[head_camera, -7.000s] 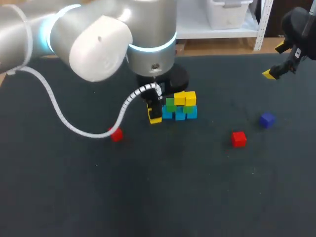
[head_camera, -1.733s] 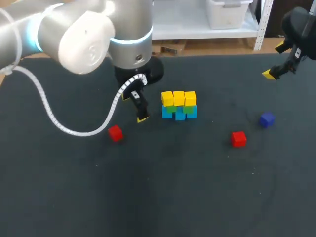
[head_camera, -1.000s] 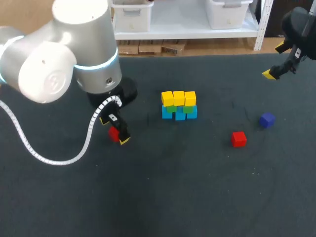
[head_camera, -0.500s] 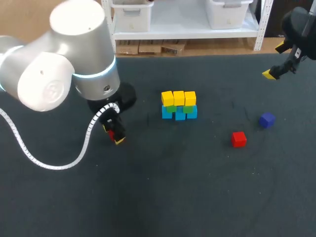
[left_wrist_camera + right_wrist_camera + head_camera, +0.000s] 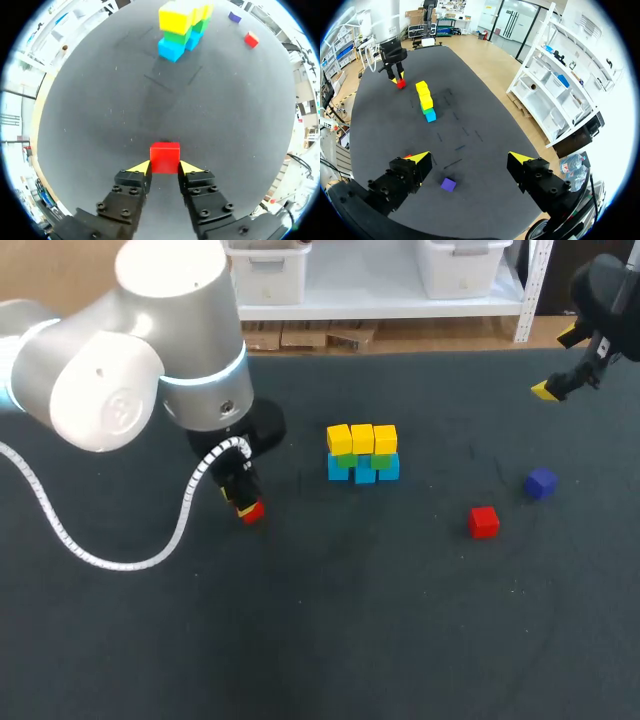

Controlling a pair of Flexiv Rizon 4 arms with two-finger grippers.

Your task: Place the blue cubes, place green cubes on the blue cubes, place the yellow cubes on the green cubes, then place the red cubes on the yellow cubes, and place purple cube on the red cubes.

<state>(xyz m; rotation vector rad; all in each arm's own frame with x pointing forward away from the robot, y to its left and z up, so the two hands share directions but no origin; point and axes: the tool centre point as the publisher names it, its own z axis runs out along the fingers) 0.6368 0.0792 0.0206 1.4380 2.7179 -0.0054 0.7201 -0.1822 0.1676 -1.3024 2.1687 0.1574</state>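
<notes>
My left gripper (image 5: 244, 503) (image 5: 165, 168) is shut on a red cube (image 5: 252, 510) (image 5: 165, 157), its yellow tips pressing both sides, just above the table left of the stack. The stack (image 5: 362, 453) (image 5: 181, 26) has three yellow cubes (image 5: 362, 438) on green cubes (image 5: 346, 459) on blue cubes (image 5: 364, 473). A second red cube (image 5: 483, 522) (image 5: 251, 39) and a purple cube (image 5: 541, 483) (image 5: 448, 184) lie on the table's right side. My right gripper (image 5: 556, 364) (image 5: 470, 158) hangs open and empty high over the far right, above the purple cube.
The dark table mat (image 5: 330, 630) spreads wide in front of the stack. My left arm's white cable (image 5: 120, 562) loops over the left part of the table. My left arm (image 5: 392, 47) stands beyond the stack in the right wrist view.
My left gripper came down around the red cube at the left, shut on it and shifted slightly right with it. The right arm has not moved.
</notes>
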